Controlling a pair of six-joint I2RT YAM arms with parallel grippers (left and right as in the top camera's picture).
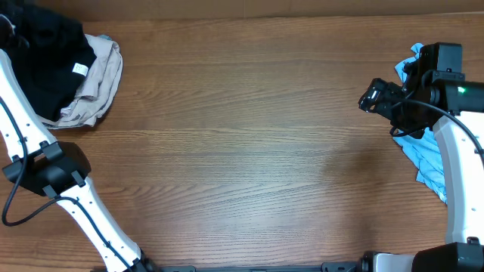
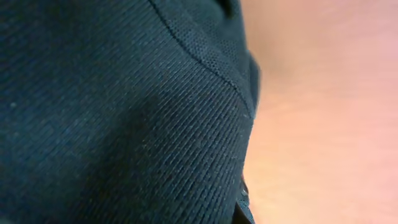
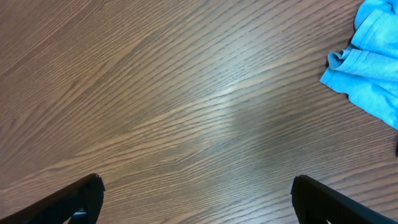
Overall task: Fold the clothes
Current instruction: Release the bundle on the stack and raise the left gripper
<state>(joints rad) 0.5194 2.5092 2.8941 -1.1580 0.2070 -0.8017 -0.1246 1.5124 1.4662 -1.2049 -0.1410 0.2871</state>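
A black garment (image 1: 45, 60) lies crumpled at the far left corner, on top of a beige garment (image 1: 102, 83). My left arm (image 1: 19, 113) reaches up into the black garment. The left wrist view is filled with its dark ribbed fabric (image 2: 124, 118), and the fingers are hidden. A light blue garment (image 1: 427, 155) lies bunched at the right edge, and it also shows in the right wrist view (image 3: 373, 62). My right gripper (image 3: 196, 186) is open and empty over bare wood, just left of the blue garment (image 1: 370, 97).
The wooden table (image 1: 242, 151) stretches between the two clothing piles. The left arm's elbow joint (image 1: 49, 170) hangs over the table's left front part. The right arm's forearm and wrist cover part of the blue garment.
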